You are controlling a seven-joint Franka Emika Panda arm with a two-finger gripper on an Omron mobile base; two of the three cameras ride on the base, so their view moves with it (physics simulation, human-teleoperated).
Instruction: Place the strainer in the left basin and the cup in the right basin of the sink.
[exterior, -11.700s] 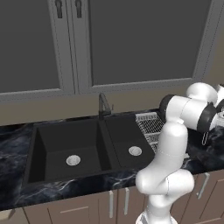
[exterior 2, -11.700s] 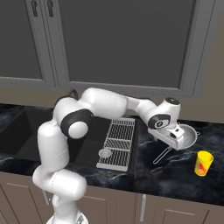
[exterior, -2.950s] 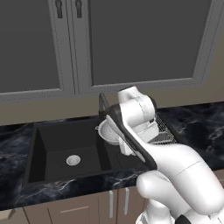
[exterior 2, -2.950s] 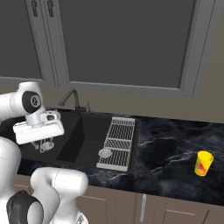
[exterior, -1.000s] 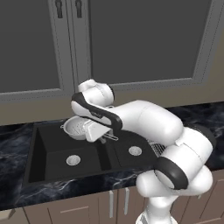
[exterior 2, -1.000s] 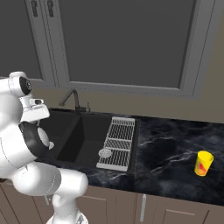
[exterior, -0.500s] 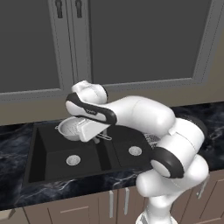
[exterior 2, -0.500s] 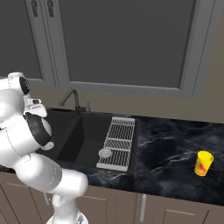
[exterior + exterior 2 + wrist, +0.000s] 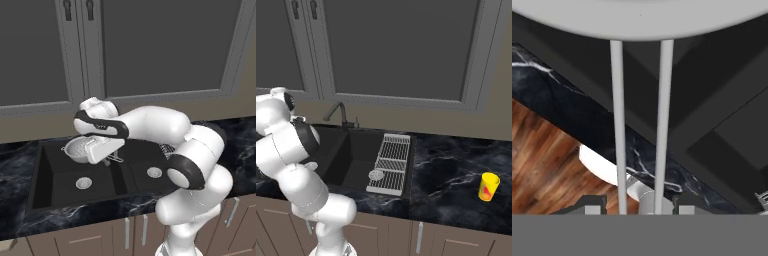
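The strainer (image 9: 76, 149), a silvery mesh bowl, hangs level above the back of the wide left basin (image 9: 55, 175). My gripper (image 9: 101, 153) is shut on its wire handle at the bowl's right side. In the hand view the handle's two wires (image 9: 617, 125) run between my fingertips up to the strainer's rim (image 9: 640, 12), with the gripper (image 9: 639, 207) at the bottom. The narrower right basin (image 9: 140, 179) lies to the right and holds nothing but its drain and the wire rack. The yellow cup (image 9: 488, 186) stands upright on the counter far to the right of the sink (image 9: 351, 150).
A flat wire drying rack (image 9: 390, 162) lies across the right basin of the sink. The dark curved faucet (image 9: 338, 111) rises behind the basins. Black marbled countertop (image 9: 446, 165) runs between the rack and the cup. Grey cabinet doors stand above.
The arm has carried the strainer a little further left and slightly lower over the left basin. The cup and the rack have not moved.
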